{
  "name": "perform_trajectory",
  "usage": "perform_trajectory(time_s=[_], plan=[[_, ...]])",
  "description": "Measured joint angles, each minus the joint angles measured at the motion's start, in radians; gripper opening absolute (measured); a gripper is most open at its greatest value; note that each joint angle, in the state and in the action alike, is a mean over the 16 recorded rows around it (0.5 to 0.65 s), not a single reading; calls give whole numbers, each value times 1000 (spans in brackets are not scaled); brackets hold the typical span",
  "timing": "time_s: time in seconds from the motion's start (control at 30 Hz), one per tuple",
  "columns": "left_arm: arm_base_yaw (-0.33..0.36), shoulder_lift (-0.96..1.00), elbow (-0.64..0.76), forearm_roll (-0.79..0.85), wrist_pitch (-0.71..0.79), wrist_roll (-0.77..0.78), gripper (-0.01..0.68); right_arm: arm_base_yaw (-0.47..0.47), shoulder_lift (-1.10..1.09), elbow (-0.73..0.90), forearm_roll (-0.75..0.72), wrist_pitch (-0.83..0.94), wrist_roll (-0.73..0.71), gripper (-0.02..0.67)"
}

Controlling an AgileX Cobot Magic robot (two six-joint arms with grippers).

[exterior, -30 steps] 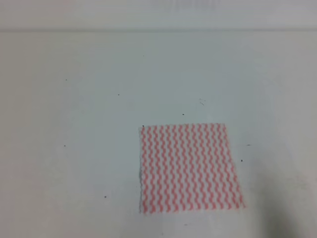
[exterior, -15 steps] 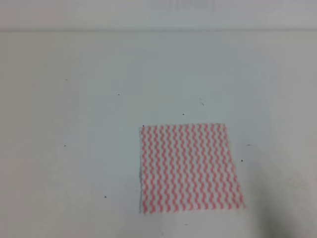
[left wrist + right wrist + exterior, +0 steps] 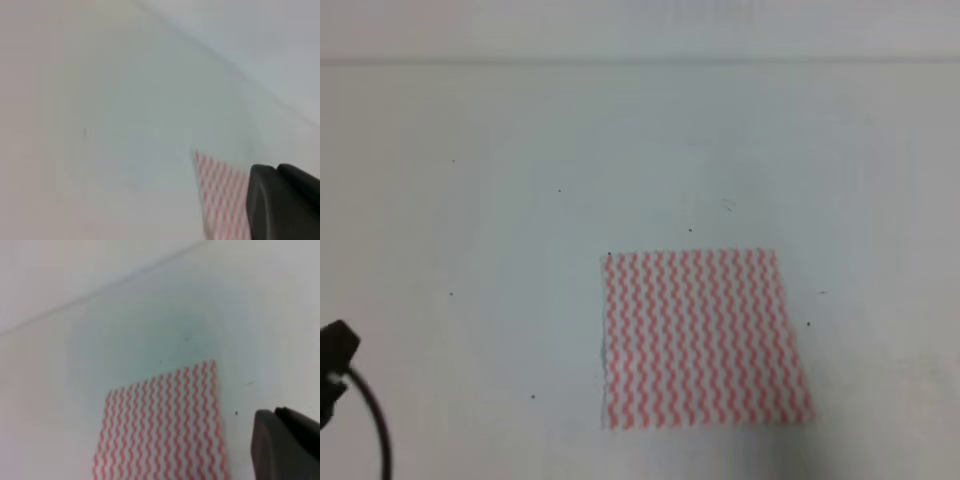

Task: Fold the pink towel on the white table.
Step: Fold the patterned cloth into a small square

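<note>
The thin square white towel with pink-red wavy stripes (image 3: 705, 338) lay flat, right of centre on the plain white counter (image 3: 500, 250). Left pincer (image 3: 285, 200) and right pincer (image 3: 287, 442) showed only dark edges; their grip could not be told.

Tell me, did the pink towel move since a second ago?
No. The pink towel lies flat on the white table, its top left corner beside the same dark speck as before.
</note>
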Motion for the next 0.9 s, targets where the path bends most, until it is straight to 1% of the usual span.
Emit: perform_trajectory(time_s=[0.17,0.27,0.37,0.47,0.6,0.73,0.9], plan=[[0,191,-114,1,133,86,-4,0,116,-88,-63,136,0,-18],[-1,290,-163,-20,185,162,-4,0,161,-118,-80,196,1,-18],[-11,365,-191,-69,204,251,-4,0,190,-129,-81,229,2,-18],[-33,422,-205,-132,192,330,-4,0,213,-132,-66,247,-2,-18],[-88,481,-214,-224,152,436,-4,1,245,-132,-16,257,-27,-18],[-161,518,-214,-301,93,512,-4,13,284,-132,55,255,-66,-18],[-254,548,-214,-354,23,553,-4,73,339,-133,148,225,-108,-18]])
